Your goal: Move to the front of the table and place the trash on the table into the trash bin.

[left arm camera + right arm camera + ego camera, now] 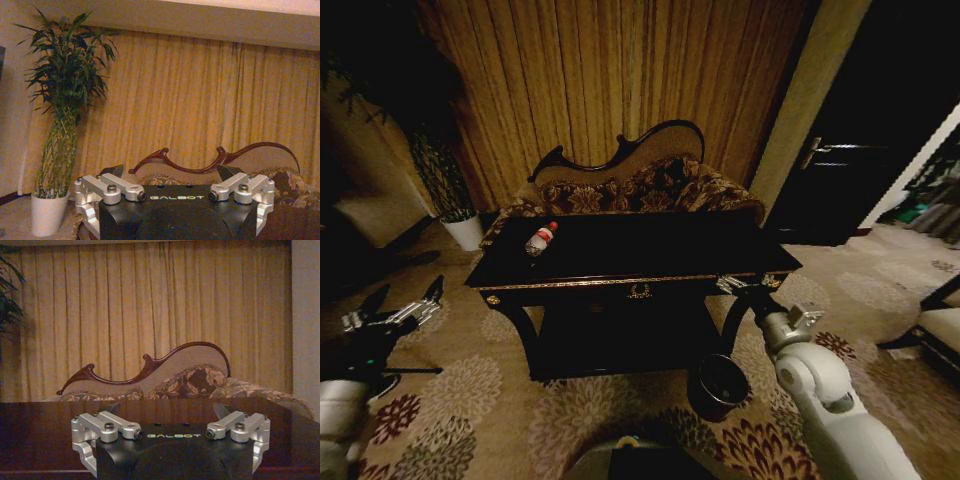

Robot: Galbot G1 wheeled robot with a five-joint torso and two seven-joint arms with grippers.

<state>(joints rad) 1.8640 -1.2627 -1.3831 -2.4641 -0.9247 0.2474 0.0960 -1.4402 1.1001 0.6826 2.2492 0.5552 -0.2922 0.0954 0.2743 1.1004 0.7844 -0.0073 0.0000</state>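
— What do we see around our glossy black bench (650, 250)?
— Patterned sofa (650, 185) behind; round dark bin (718, 385) lower centre; plastic bottle (540, 239) upper left. Left gripper (402, 298) and right gripper (748, 283) both spread, empty.

Left arm: extended forward at low height on the robot's left side. Left gripper (405, 297) is level, its dark fingers spread apart, holding nothing.

Right arm: white forearm raised forward and angled inward from the lower right. Right gripper (750, 284) points ahead; in the right wrist view (167, 412) its fingers stand apart with nothing between them.
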